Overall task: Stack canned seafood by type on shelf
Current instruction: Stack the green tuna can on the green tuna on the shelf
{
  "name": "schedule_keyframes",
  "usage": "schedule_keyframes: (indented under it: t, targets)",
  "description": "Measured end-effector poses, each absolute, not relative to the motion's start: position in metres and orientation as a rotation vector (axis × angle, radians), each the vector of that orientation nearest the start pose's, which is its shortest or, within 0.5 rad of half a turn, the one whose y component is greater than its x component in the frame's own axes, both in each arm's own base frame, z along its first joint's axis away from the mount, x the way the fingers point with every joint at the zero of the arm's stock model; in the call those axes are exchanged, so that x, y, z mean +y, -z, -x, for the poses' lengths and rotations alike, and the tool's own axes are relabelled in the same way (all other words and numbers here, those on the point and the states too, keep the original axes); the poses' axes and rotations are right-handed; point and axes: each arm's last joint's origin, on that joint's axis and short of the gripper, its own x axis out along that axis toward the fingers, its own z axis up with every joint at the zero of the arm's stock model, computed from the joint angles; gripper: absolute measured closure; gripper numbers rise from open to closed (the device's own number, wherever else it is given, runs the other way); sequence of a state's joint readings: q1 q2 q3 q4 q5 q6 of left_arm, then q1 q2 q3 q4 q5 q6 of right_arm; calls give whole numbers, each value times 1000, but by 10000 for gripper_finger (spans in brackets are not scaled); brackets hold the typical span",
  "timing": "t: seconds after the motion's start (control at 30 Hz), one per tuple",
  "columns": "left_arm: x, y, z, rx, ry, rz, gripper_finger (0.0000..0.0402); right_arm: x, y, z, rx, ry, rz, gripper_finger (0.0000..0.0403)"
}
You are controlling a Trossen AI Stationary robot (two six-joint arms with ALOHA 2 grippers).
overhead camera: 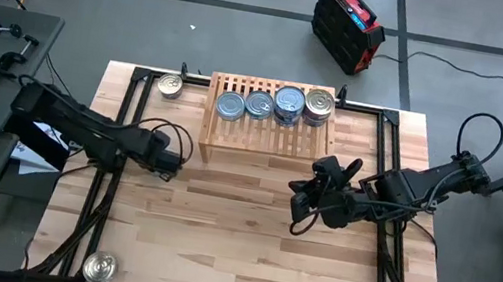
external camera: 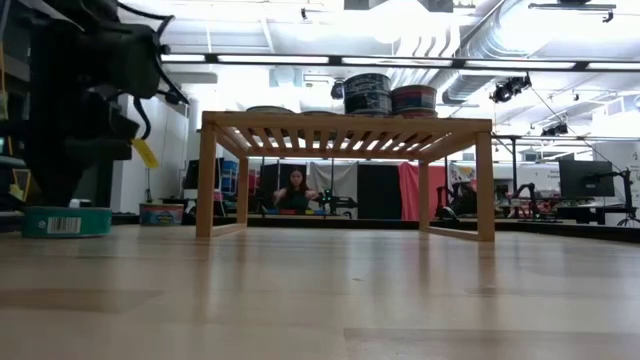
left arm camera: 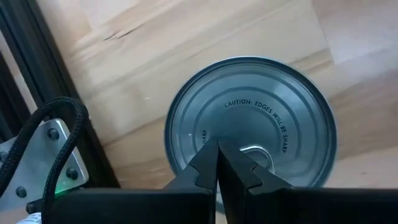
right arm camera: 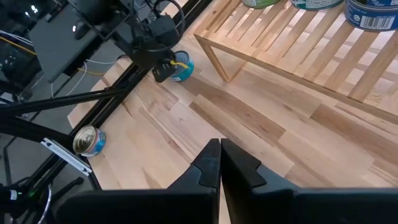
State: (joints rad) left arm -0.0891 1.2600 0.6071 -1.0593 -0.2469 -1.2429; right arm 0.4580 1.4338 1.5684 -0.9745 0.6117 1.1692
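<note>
While four tins (overhead camera: 274, 104) already sit in a row on the shelf (overhead camera: 263, 135), the left gripper (left arm camera: 217, 163) hovers, jaws pinched together, over a stray tin (left arm camera: 250, 124) on the counter (overhead camera: 234, 250); the right gripper (overhead camera: 307, 203), jaws likewise closed and empty, waits before the shelf.

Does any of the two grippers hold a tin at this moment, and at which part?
Nothing is held. The left gripper is shut and empty above a silver tin on the table; the right gripper is shut, empty, over bare wood.

Four tins (overhead camera: 274, 105) atop shelf (overhead camera: 233, 130)
</note>
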Motion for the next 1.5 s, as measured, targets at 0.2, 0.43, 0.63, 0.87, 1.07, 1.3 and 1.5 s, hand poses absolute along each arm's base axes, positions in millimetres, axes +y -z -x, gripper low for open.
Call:
schedule_keyframes:
  t: [0.2, 0.43, 0.63, 0.87, 1.07, 1.3, 1.5]
  targets:
    - [-14, -156, -166, 1276, -1043, 670, 401, 110, -390, -259, 532, 515, -697, 403]
    - [-52, -156, -190, 1101, -775, 867, 401, 115, -389, -257, 582, 458, -691, 403]
    - [-88, -139, -216, 999, -600, 951, 401, 128, -383, -246, 703, 411, -669, 403]
    - [-108, -127, -259, 928, -476, 952, 402, 145, -357, -241, 830, 461, -691, 403]
    - [-119, -143, -308, 919, -341, 767, 401, 161, -292, -253, 1062, 443, -748, 403]
    - [-127, -192, -324, 908, -134, 365, 401, 165, -228, -269, 1016, 280, -840, 403]
    - [-139, -193, -294, 870, -36, 237, 401, 147, -192, -278, 856, 189, -930, 403]
